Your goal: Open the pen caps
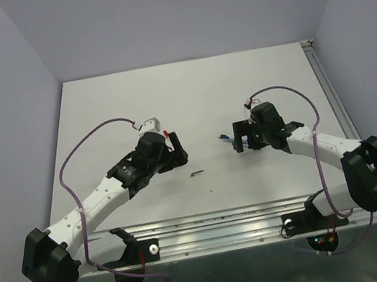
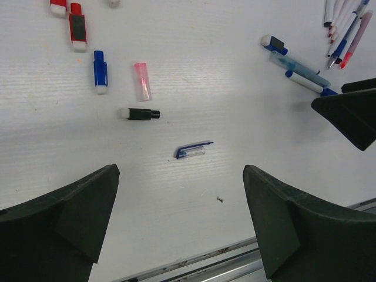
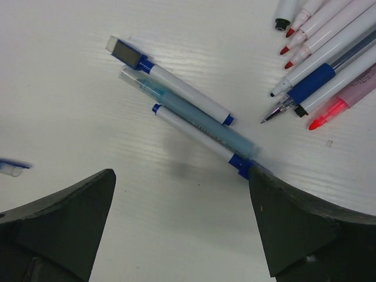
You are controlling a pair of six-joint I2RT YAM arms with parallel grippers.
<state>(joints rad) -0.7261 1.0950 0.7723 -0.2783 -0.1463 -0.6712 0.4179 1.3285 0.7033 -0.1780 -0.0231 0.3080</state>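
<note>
right gripper (image 3: 181, 170) is hovering wide open and empty over three capped pens (image 3: 194, 100) lying pressed together; left gripper (image 2: 180, 167) is likewise gaping, holding nothing. Closing here is risking pinching two pens at once or scattering them.

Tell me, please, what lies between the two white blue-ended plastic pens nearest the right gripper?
In the right wrist view, a translucent teal plastic pen lies between the upper white pen and the lower white pen, alongside both.
</note>
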